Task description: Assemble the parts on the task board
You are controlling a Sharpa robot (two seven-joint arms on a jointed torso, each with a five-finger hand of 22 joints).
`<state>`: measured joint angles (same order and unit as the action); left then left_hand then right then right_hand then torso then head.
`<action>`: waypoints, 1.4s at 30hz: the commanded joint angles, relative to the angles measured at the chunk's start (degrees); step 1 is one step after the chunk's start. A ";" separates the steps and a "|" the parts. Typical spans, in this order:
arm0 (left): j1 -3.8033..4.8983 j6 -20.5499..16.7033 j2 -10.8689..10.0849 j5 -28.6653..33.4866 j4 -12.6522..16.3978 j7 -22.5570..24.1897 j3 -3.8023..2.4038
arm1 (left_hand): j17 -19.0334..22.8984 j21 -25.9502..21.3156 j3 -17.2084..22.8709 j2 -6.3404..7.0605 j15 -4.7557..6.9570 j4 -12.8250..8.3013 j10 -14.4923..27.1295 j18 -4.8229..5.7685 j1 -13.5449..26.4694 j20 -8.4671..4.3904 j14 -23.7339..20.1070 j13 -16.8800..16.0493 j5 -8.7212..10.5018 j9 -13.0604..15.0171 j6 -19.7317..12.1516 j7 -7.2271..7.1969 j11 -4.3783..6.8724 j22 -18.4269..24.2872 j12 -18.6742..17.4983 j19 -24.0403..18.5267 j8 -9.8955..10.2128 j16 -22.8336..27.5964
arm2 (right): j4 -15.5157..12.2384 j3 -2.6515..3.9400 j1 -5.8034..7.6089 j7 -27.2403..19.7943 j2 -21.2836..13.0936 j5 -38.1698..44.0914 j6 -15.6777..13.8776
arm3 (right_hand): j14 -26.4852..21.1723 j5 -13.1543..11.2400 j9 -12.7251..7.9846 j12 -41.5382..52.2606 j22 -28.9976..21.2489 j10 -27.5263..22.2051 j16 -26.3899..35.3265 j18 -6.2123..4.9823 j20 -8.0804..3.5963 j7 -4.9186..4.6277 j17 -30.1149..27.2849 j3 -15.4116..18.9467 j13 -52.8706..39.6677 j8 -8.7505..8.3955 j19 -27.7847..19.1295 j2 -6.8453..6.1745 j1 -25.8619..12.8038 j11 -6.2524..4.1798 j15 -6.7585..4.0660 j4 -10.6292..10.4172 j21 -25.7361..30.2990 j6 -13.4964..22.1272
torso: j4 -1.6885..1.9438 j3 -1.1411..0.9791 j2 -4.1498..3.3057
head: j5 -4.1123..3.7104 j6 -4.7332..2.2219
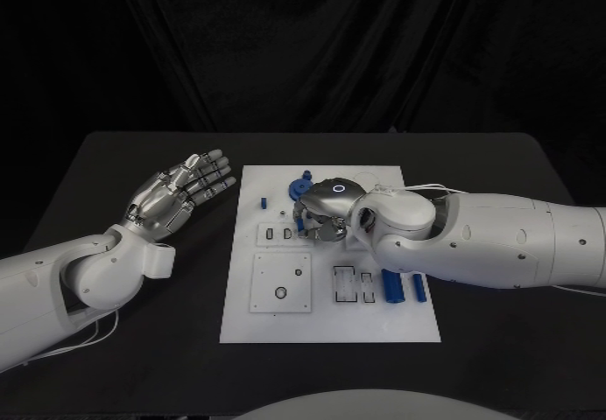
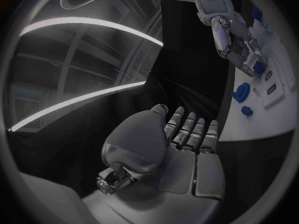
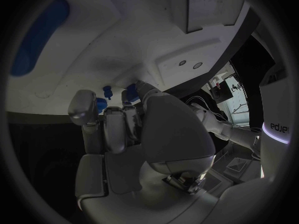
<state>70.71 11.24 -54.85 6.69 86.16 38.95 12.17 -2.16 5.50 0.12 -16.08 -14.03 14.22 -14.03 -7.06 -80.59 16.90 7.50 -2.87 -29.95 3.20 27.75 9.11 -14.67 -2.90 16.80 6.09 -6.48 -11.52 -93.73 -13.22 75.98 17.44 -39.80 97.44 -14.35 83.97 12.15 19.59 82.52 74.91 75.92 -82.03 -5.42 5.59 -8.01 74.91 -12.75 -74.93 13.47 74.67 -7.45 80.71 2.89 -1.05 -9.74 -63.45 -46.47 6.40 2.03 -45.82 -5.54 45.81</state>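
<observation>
Parts, small and blue, lie on the white task board [image 1: 253, 324] mid-desk. Right robot hand [image 1: 322, 214] is down among the far pieces [image 1: 298, 186], apparently picking or seating one; I cannot tell its grip. Left robot hand [image 1: 177, 194] waits spread, empty. Next needs careful alignment.

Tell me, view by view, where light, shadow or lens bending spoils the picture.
Head view: even light, white board sharp on the dark table. Left wrist view: bright streaks arc behind the left hand; board edge bends. Right wrist view: right hand shadows the board; blue part blurred.
</observation>
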 commanded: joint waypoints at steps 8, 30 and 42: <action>-0.24 0.87 0.09 0.14 -0.12 4.62 -0.05 | -0.07 0.06 0.49 -0.16 -0.37 0.00 0.01 0.76 -0.53 -0.10 -0.16 -0.05 -0.32 0.01 -0.06 1.94 -0.17 0.02 0.29 0.19 -0.03 -0.33 | 0.27 -0.34 -0.46 0.70 -0.19 0.32 2.50 | 0.58 -1.20 -0.82 -0.25 1.96 -0.36 0.30 -1.02 0.04 0.06 4.69 0.61 -4.09 -1.24 -0.30 -0.22 -0.26 0.07 0.38 -0.15 0.36 0.93 | -0.03 -0.01 -0.02 | 0.09 0.20; -0.85 0.28 -0.40 0.18 -0.04 4.40 -0.06 | -0.07 0.04 0.91 -0.14 -0.38 -0.08 0.04 0.81 -0.50 -0.12 -0.18 -0.05 -0.34 0.03 0.03 2.01 -0.15 0.04 0.34 0.17 -0.04 -0.38 | -0.37 -0.28 -0.45 -4.12 -1.49 -1.59 -4.68 | 2.08 -8.98 -13.11 0.19 4.02 0.17 -2.21 -0.53 -1.38 2.54 7.53 9.88 -4.19 -11.22 1.57 -7.74 -0.43 -2.00 -1.25 -7.43 -0.91 26.12 | -0.02 -0.02 -0.02 | 0.57 0.00; -0.27 -3.80 -2.62 1.02 1.75 2.71 -0.09 | -1.21 6.26 3.93 2.20 -1.24 -1.85 -1.74 1.62 0.21 -0.19 5.61 -0.35 -0.52 0.16 1.12 2.22 -0.91 -2.95 2.43 7.91 -0.43 -7.69 | -2.00 0.11 1.02 -18.92 -4.79 -12.78 -17.69 | 3.28 -9.25 -13.55 1.70 6.22 2.61 -4.08 0.44 -1.61 2.04 9.89 10.47 -6.13 -11.07 3.51 -8.16 -3.21 -1.78 -1.19 -7.43 -4.73 24.10 | -0.14 -0.15 0.10 | 1.18 -4.70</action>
<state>70.07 9.45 -57.44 6.94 87.68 38.95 12.15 -3.36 11.55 3.86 -14.40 -15.23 12.39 -15.75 -6.05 -80.28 16.75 12.90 -3.24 -30.23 3.29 28.59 9.18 -15.61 -5.76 19.20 13.73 -6.72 -18.97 -95.53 -13.20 76.67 6.15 -44.42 90.71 -24.61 83.99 3.01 6.17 83.96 74.90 78.17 -85.79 -5.40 3.95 -6.05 74.91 -2.56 -74.90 2.59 77.84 -15.49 77.84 1.13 -2.31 -17.09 -67.74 -22.72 6.38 1.98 -45.81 -4.41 42.09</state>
